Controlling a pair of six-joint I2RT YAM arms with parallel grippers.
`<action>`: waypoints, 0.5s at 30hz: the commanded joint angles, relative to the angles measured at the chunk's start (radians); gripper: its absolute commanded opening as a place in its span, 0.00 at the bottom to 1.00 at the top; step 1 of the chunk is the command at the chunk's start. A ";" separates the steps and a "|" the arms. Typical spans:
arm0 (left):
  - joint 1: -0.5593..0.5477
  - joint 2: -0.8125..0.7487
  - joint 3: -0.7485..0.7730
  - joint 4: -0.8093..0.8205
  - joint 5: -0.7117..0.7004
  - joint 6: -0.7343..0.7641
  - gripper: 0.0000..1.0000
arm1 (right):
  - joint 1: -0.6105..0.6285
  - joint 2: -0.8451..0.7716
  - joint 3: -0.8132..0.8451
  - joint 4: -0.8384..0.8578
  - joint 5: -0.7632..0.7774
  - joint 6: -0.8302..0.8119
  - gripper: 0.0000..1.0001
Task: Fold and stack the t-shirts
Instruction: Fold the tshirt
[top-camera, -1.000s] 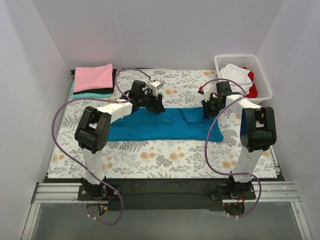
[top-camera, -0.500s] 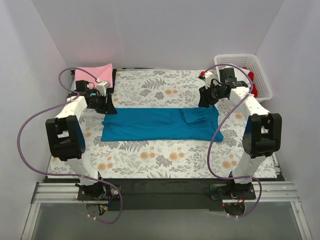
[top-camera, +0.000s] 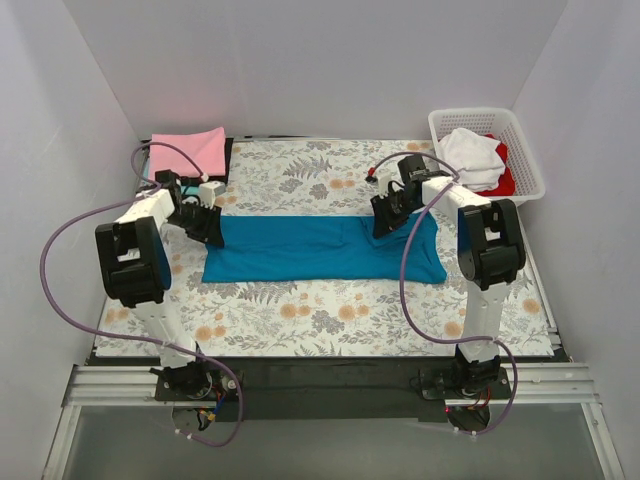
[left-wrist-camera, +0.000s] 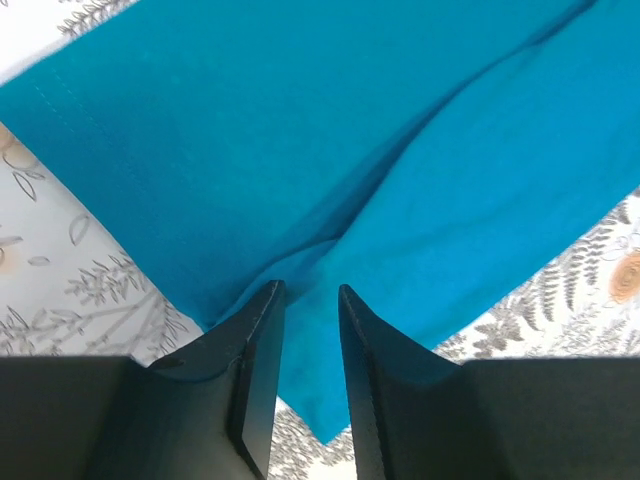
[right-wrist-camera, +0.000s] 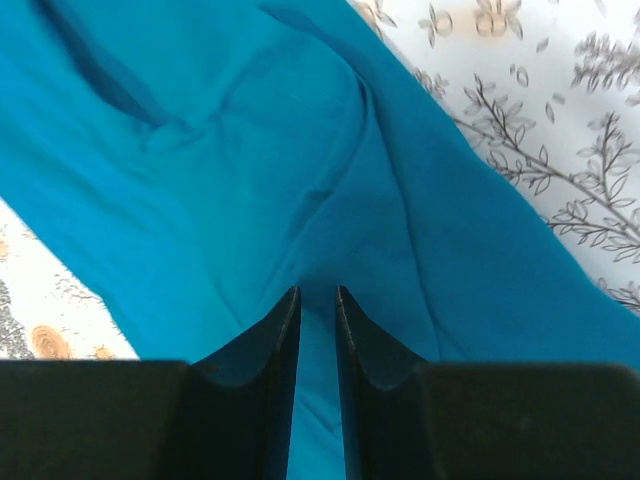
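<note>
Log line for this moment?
left gripper: part open over teal t-shirt | right gripper: closing on teal t-shirt | state: lying flat on table cloth

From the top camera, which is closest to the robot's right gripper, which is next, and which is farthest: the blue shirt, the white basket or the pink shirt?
Starting from the right gripper:
1. the blue shirt: right under the gripper, touching its fingers.
2. the white basket: off to the right, in the back right corner.
3. the pink shirt: far across, in the back left corner.

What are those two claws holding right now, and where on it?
Nothing yet; both are over the blue shirt: the left gripper near its left end, the right gripper right of the middle.
</note>
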 joint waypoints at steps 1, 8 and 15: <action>0.001 0.029 0.075 -0.011 -0.005 0.034 0.26 | -0.004 0.019 0.010 0.008 0.027 0.041 0.26; 0.014 -0.034 0.097 0.018 0.055 0.013 0.26 | 0.002 0.062 -0.013 0.037 0.129 0.024 0.25; 0.041 -0.062 0.145 -0.092 0.145 0.078 0.25 | 0.002 0.055 -0.033 0.060 0.138 0.021 0.24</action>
